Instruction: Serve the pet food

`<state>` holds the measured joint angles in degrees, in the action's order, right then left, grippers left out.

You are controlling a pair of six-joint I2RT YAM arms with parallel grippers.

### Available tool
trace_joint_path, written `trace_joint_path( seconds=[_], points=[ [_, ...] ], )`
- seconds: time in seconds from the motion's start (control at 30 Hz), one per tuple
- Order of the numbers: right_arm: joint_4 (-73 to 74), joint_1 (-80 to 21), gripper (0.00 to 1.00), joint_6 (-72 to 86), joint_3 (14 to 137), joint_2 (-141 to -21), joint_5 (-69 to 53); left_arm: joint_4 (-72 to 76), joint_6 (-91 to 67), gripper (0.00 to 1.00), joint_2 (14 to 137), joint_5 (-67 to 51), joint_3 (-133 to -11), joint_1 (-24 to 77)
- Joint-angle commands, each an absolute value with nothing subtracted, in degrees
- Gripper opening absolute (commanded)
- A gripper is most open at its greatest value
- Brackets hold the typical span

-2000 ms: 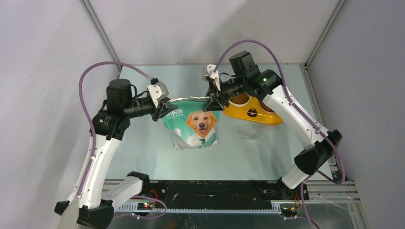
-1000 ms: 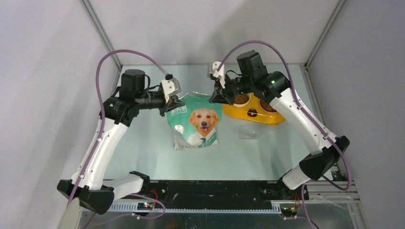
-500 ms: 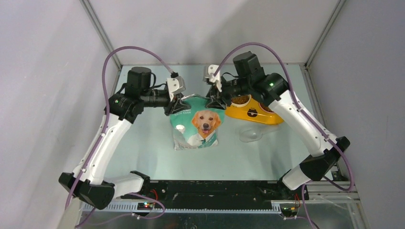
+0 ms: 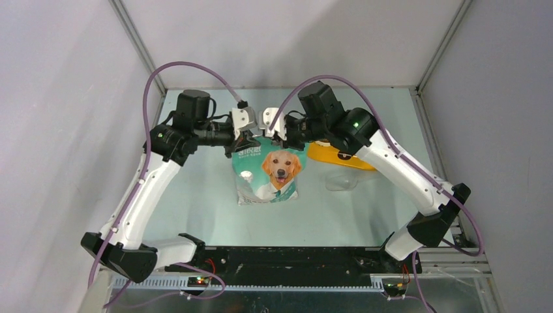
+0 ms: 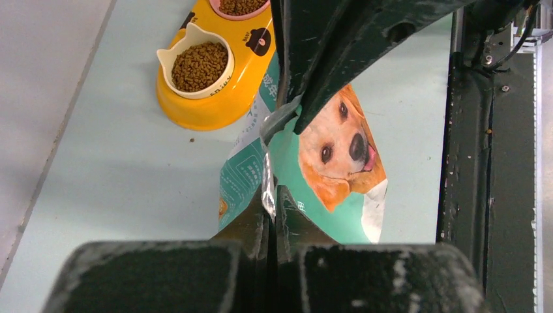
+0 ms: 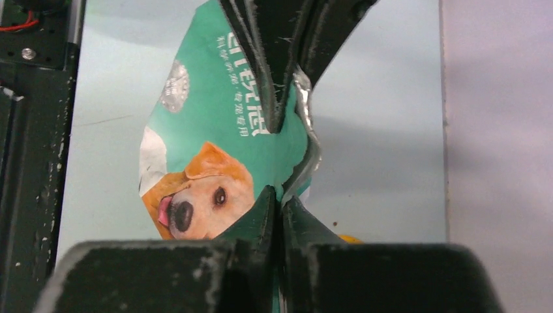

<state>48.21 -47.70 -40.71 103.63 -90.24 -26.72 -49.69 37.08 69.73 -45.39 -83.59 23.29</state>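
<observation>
The teal-and-white bag [image 4: 269,171] printed with a golden dog stands upright mid-table. My left gripper [image 4: 246,141] is shut on the left end of its top edge, and my right gripper [image 4: 278,141] is shut on the right end. The two grippers are close together, so the top edge is bunched. The left wrist view shows the bag [image 5: 326,156] pinched in my left gripper [image 5: 270,202]. The right wrist view shows the bag [image 6: 215,150] in my right gripper [image 6: 282,202]. Brown pet food [image 5: 199,65] fills both bowls of the yellow feeder [image 5: 215,104].
The yellow feeder [image 4: 342,158] sits right of the bag, partly under my right arm. A clear plastic scoop [image 4: 342,182] lies in front of it. A few stray pellets [image 5: 190,139] lie by the feeder. Grey walls close in the table on three sides.
Both grippers moved toward each other along the bag's top, the left one most, rightward. The bag's top edge has narrowed and bunched. Both stay shut on it.
</observation>
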Motion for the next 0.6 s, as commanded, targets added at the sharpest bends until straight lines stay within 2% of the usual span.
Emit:
trace_joint_path(
  seconds=[0.0, 0.3, 0.43, 0.5, 0.57],
  points=[
    [44.46, -47.94, 0.0, -42.78, 103.55, -89.44, -19.55, -51.21, 36.72, 0.0, 67.61, -44.03, -84.8, 22.76],
    [38.83, -45.63, 0.0, -36.69, 107.05, -90.48, -12.01, -48.58, 32.92, 0.0, 63.58, -42.0, -81.1, 19.44],
    [38.68, -45.04, 0.01, -37.39, 106.4, -90.65, -12.45, -47.91, 31.22, 0.0, 63.02, -42.78, -80.48, 19.42],
    [41.52, -45.11, 0.12, -38.89, 105.67, -90.42, -15.42, -47.72, 31.2, 0.0, 62.92, -42.92, -80.47, 19.42],
    [42.94, -45.71, 0.3, -40.32, 104.3, -90.06, -16.69, -47.25, 31.23, 0.01, 63.17, -43.26, -80.64, 19.42]
  ],
)
